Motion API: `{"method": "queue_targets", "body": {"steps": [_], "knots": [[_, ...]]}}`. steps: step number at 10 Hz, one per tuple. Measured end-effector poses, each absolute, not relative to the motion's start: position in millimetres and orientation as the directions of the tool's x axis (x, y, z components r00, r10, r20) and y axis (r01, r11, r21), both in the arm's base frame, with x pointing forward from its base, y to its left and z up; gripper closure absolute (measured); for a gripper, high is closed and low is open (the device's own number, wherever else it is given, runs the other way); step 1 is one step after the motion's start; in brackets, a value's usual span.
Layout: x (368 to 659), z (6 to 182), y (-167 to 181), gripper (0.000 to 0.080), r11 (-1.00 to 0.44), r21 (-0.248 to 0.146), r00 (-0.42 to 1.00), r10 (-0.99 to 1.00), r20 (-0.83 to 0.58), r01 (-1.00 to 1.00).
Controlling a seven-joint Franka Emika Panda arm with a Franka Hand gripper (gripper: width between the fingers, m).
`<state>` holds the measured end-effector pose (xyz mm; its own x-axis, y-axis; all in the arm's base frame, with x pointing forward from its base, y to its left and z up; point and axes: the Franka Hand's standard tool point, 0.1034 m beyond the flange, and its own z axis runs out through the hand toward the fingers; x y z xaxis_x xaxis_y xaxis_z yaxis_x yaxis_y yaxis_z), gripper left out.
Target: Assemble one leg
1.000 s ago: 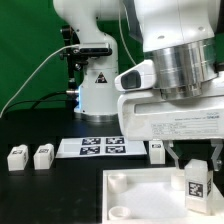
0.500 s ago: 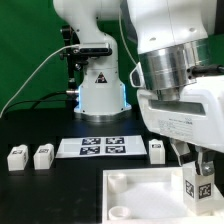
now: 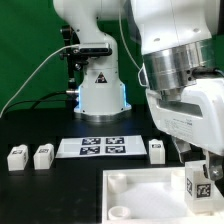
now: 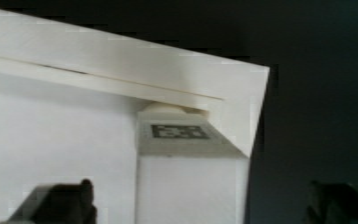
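A leg [image 3: 198,183], a small white block with a marker tag, stands upright at the near right corner of the large white tray-like piece [image 3: 140,184]. My gripper [image 3: 199,168] hangs right over it, one finger on each side. In the wrist view the leg [image 4: 190,165] runs down to the tray's corner [image 4: 87,110], its far end at a round socket. The two dark fingertips [image 4: 62,203] stand well apart from the leg's sides with visible gaps, so the gripper is open around the leg.
Two more legs [image 3: 17,157] [image 3: 42,156] stand at the exterior view's left and a third [image 3: 157,150] by the marker board [image 3: 103,147]. The robot's base [image 3: 98,95] stands behind it. The table is black.
The gripper has opened wider. The leg has stayed in about the same spot at the tray's corner, a touch lower.
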<state>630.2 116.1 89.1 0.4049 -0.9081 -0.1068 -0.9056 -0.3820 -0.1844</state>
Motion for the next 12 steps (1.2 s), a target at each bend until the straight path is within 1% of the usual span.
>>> {"method": "queue_targets", "body": {"steps": [1, 2, 3, 4, 5, 6, 7, 8, 9, 10, 11, 12], "knots": [[626.8, 85.4, 114.7, 0.0161, -0.565, -0.178, 0.584, -0.809, -0.073, -0.805], [624.7, 84.7, 116.8, 0.0161, -0.714, -0.151, 0.726, -0.687, -0.041, -0.684], [625.4, 84.4, 119.3, 0.0152, -0.776, -0.166, 0.787, -0.617, 0.002, -0.608], [625.1, 83.4, 116.8, 0.0150, -0.815, -0.163, 0.825, -0.565, 0.012, -0.556], [625.5, 83.5, 115.3, 0.0150, -0.873, -0.160, 0.882, -0.470, 0.031, -0.460], [625.4, 84.0, 117.7, 0.0150, -0.933, -0.135, 0.938, -0.343, 0.056, -0.333], [626.5, 85.8, 125.1, 0.0150, -0.986, -0.085, 0.984, -0.153, 0.090, -0.145], [626.4, 84.4, 127.5, 0.0150, -0.998, -0.058, 0.994, -0.010, 0.107, -0.004], [626.4, 83.2, 127.3, 0.0150, -0.998, -0.053, 0.993, 0.029, 0.110, 0.035], [626.4, 83.2, 127.5, 0.0177, -0.998, -0.061, 0.994, -0.016, 0.107, -0.010], [626.4, 83.2, 127.5, 0.0177, -0.998, -0.063, 0.994, -0.029, 0.106, -0.023], [626.4, 83.2, 127.6, 0.0358, -0.995, -0.068, 0.992, -0.074, 0.103, -0.067]]}}
